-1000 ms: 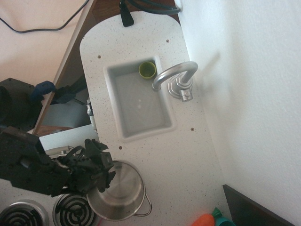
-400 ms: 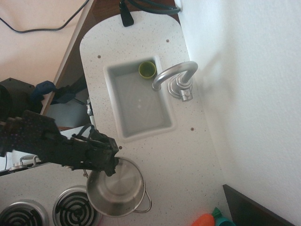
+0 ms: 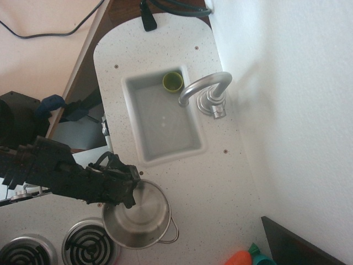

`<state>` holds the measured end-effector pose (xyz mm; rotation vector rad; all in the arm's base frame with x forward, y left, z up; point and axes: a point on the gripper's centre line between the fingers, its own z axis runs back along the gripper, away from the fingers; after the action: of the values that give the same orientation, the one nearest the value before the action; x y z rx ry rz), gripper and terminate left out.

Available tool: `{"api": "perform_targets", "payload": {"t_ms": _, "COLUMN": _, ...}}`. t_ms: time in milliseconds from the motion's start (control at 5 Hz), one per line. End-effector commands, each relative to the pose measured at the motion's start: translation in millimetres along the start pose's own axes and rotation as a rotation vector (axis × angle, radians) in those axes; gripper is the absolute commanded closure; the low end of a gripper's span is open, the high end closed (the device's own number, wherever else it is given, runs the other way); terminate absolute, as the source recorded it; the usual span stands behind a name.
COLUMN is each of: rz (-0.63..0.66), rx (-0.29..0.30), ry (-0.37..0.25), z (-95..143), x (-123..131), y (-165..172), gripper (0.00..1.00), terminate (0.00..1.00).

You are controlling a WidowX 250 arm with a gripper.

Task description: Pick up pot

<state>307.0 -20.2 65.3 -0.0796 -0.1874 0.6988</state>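
Note:
The pot [image 3: 144, 216] is a round shiny steel pot with a thin wire loop handle [image 3: 172, 234] showing at its lower right. It sits at the near end of the white speckled counter, between the sink and the stove burners. My black gripper [image 3: 126, 193] reaches in from the left and is closed over the pot's upper left rim. The arm hides that part of the rim and the second handle. The small green cup [image 3: 172, 81] stands in the far corner of the sink.
The white sink [image 3: 165, 124] lies just beyond the pot, with a silver faucet [image 3: 205, 91] on its right. Two coil burners [image 3: 87, 245] [image 3: 22, 253] are at the lower left. An orange toy carrot [image 3: 240, 258] and a dark panel [image 3: 298, 245] are at the lower right.
My arm has swung up and stretched out from the left, with the gripper staying on the pot's rim. The pot has shifted a little toward the sink with it.

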Motion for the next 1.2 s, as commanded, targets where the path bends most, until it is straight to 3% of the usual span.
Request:
{"api": "perform_targets", "payload": {"t_ms": 0, "rz": -0.037, "rx": -0.037, "ry": -0.052, "z": 5.2, "x": 2.7, "y": -5.8, "gripper": 0.00, "terminate": 0.00}}
{"api": "perform_targets", "payload": {"t_ms": 200, "rz": -0.113, "rx": -0.107, "ry": -0.062, "z": 18.0, "x": -18.1, "y": -8.7, "gripper": 0.00, "terminate": 0.00}}
{"api": "perform_targets", "payload": {"t_ms": 400, "rz": -0.212, "rx": -0.285, "ry": -0.140, "z": 57.9, "x": -21.9, "y": -38.8, "gripper": 0.00, "terminate": 0.00}}
{"api": "perform_targets", "payload": {"t_ms": 600, "rz": -0.368, "rx": -0.515, "ry": -0.267, "z": 106.7, "x": -28.1, "y": -76.0, "gripper": 0.00, "terminate": 0.00}}
{"api": "perform_targets", "payload": {"t_ms": 800, "rz": -0.427, "rx": -0.672, "ry": -0.429, "z": 157.6, "x": -26.9, "y": -93.6, "gripper": 0.00, "terminate": 0.00}}
{"api": "perform_targets", "payload": {"t_ms": 1000, "rz": -0.428, "rx": -0.666, "ry": -0.422, "z": 181.6, "x": -26.6, "y": -94.1, "gripper": 0.00, "terminate": 0.00}}
